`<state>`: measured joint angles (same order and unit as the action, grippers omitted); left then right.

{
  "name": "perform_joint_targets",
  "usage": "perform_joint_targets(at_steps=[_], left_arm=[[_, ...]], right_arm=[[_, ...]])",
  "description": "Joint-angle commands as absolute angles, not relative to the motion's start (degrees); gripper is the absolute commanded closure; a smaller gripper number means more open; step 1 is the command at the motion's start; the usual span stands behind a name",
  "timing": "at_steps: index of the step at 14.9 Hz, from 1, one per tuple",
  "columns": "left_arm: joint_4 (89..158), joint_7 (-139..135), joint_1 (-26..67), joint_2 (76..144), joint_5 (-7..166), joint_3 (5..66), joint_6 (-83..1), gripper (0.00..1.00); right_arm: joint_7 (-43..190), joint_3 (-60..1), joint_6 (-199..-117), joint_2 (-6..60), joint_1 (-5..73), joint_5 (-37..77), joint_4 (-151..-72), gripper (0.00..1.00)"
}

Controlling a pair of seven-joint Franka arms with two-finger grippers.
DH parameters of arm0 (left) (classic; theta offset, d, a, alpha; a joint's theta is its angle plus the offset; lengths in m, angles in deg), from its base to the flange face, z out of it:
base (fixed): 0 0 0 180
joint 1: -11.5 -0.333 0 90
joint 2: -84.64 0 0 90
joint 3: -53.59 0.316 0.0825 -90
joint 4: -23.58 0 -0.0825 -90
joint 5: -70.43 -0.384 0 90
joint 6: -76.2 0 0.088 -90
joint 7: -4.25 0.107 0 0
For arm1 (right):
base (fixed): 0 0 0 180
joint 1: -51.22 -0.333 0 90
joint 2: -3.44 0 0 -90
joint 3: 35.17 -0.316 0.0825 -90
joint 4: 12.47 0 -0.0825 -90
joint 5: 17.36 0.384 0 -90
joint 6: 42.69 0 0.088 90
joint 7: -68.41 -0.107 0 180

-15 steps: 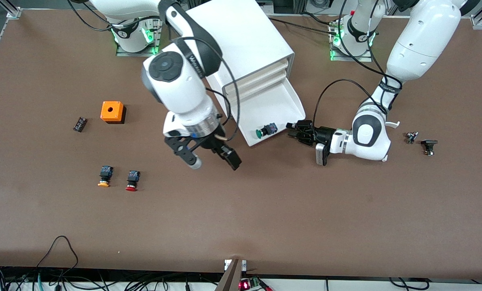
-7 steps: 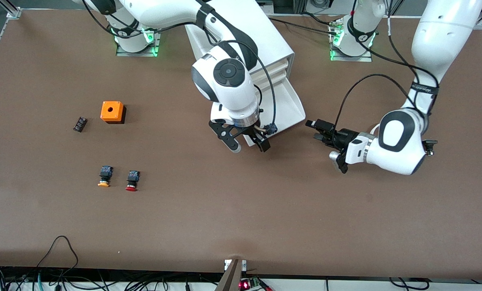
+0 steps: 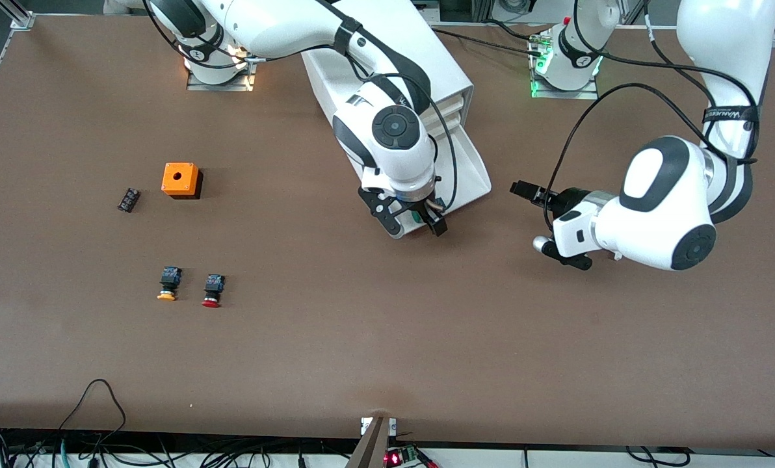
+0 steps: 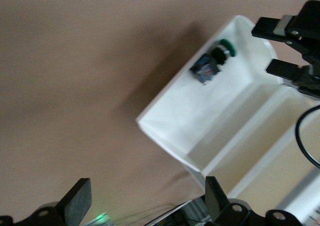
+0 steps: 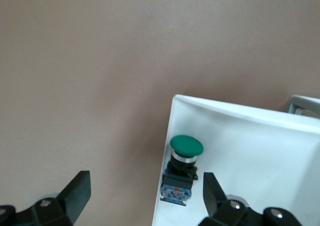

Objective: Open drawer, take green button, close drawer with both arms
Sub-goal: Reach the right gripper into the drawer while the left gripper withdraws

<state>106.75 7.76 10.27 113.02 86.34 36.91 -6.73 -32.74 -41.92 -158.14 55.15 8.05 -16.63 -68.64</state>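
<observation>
The bottom drawer (image 3: 469,170) of the white cabinet (image 3: 400,58) is pulled open. The green-capped button (image 5: 182,170) lies inside it against the front wall, near the corner toward the right arm's end; it also shows in the left wrist view (image 4: 212,64). My right gripper (image 3: 412,223) hangs open over that corner, its fingers straddling the button and the drawer's front wall (image 5: 172,136); in the front view it partly hides the button. My left gripper (image 3: 530,193) is open and empty, over bare table beside the drawer toward the left arm's end, pointing at the drawer (image 4: 200,116).
An orange box (image 3: 181,179) with a hole, a small black part (image 3: 128,199), a yellow-capped button (image 3: 168,284) and a red-capped button (image 3: 212,290) lie toward the right arm's end of the table. The two upper drawers are shut.
My right gripper has swung from the bare table over to the drawer's front corner, above the button. My left gripper has drawn back from the drawer toward its own end and risen.
</observation>
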Motion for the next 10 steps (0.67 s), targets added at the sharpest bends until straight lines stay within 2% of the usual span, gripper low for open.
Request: perform_joint_targets(at_steps=[1, 5, 9, 10], left_arm=[[100.7, 5.0, 12.9, 113.6, 75.1, 36.9, -2.1, 0.0], [97.3, 5.6, 13.3, 113.5, 63.2, 37.0, -0.4, 0.0], [92.5, 5.9, 11.4, 113.8, 63.0, 37.8, -0.9, 0.0], [91.9, 5.9, 11.2, 113.8, 63.0, 37.8, -1.1, 0.0]], right_arm=[[-36.3, -42.4, -157.7, 58.3, 7.1, -16.6, -65.8, 0.01], [-37.1, -42.2, -157.8, 60.2, 5.9, -16.7, -65.8, 0.01], [-37.2, -42.3, -157.9, 61.2, 5.5, -16.6, -66.1, 0.01], [-37.2, -42.4, -157.9, 61.2, 5.6, -16.5, -66.1, 0.04]])
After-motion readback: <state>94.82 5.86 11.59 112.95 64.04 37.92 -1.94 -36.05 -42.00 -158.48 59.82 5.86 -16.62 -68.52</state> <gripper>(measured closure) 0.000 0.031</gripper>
